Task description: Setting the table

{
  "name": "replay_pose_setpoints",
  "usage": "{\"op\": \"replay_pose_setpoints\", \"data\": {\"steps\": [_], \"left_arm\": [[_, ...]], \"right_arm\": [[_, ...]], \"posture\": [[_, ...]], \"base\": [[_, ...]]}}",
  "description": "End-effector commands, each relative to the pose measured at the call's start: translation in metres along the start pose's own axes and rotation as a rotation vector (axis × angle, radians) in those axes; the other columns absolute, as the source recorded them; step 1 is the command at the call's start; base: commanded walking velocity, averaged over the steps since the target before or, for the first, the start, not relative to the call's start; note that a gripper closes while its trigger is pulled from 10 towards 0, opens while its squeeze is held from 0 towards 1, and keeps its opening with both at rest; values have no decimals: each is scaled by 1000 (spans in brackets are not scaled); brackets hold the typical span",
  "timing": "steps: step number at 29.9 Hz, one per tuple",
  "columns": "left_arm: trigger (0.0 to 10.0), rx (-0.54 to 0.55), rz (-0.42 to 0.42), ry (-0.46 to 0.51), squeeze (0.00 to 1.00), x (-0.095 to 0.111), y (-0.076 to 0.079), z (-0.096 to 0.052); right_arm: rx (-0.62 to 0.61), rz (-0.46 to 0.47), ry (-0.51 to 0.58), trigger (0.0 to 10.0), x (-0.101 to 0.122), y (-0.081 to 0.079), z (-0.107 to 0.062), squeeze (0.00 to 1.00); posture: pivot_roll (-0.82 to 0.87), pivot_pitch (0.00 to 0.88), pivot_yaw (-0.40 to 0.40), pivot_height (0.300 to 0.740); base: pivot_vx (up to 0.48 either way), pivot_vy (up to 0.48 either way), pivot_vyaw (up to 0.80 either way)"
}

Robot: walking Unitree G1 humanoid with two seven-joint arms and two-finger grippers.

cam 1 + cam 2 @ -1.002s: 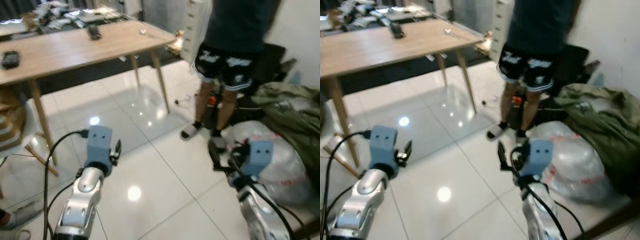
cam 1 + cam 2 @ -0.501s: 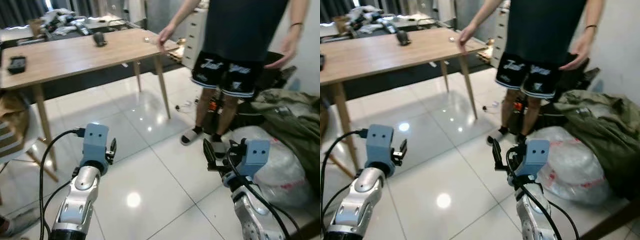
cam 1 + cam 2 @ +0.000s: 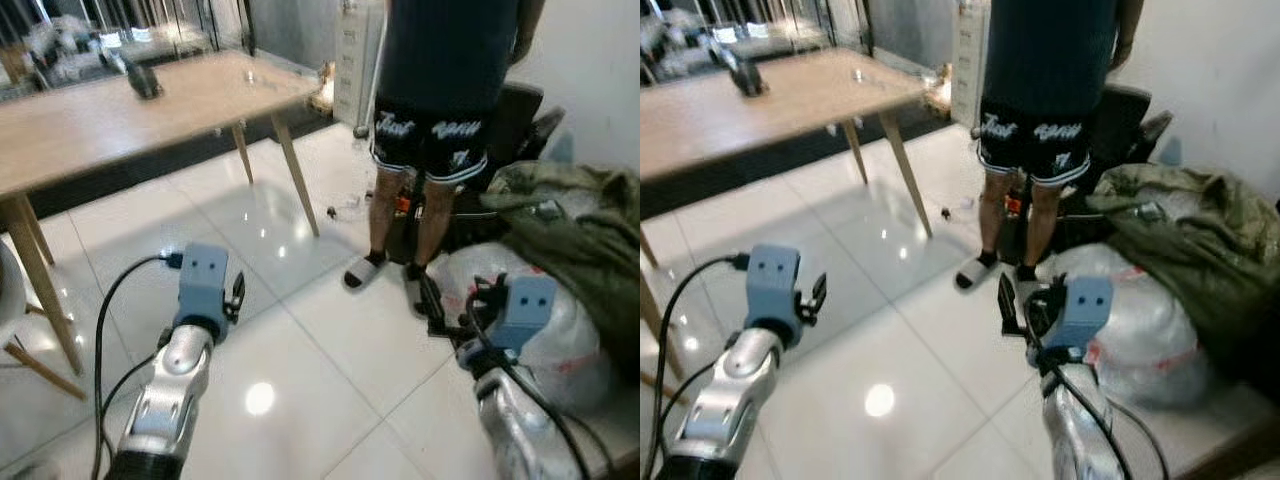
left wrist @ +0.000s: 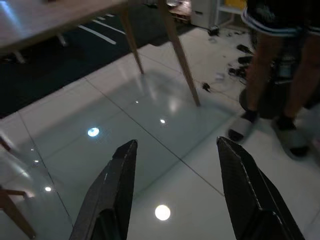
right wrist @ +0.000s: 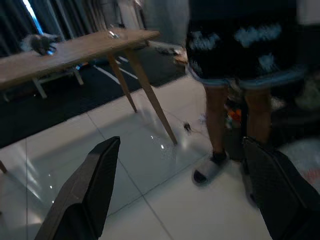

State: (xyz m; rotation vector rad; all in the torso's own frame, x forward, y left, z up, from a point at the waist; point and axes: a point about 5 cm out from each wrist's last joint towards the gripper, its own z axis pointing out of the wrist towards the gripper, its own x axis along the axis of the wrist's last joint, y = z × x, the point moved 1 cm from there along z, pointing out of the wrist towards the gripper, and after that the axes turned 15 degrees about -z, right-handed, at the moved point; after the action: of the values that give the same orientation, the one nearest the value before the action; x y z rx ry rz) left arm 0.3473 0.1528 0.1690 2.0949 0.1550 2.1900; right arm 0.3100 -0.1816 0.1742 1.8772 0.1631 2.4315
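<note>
Both jaws gape empty; table (image 3: 90,115) blurred.

Silver arms, blue wrist boxes, black cables, black fingers (image 4: 115,195).

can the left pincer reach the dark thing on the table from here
Probably not. The left pincer hangs open, high over the floor, while the dark thing lies well beyond it on the table.

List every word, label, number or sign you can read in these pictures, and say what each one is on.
White lettering on the person's black shorts: too blurred to read for certain.
Red marking on the clear plastic bag: too blurred to read.
Nothing readable on the wooden table or on either gripper's blue housing.
</note>
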Motion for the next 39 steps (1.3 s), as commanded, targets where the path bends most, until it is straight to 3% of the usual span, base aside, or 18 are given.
{"op": "replay_pose_setpoints", "data": {"steps": [1,20,30,39], "left_arm": [[10000,35,15,-16,0,-5,-10,-2],[10000,44,13,-7,0,-3,-13,-2],[10000,56,19,23,0,8,-17,1],[10000,46,24,44,0,15,-15,2]], "right_arm": [[16,8,-9,10000,-3,-7,-2,0],[10,36,4,10000,-1,-8,1,0],[19,27,56,10000,14,-8,10,0],[-1,26,46,10000,12,-6,9,0]], "posture": [[44,75,87,740],[58,81,89,740],[77,85,94,740],[69,87,87,740]], "base": [[472,0,0],[477,0,175],[479,0,0],[479,0,0]]}}
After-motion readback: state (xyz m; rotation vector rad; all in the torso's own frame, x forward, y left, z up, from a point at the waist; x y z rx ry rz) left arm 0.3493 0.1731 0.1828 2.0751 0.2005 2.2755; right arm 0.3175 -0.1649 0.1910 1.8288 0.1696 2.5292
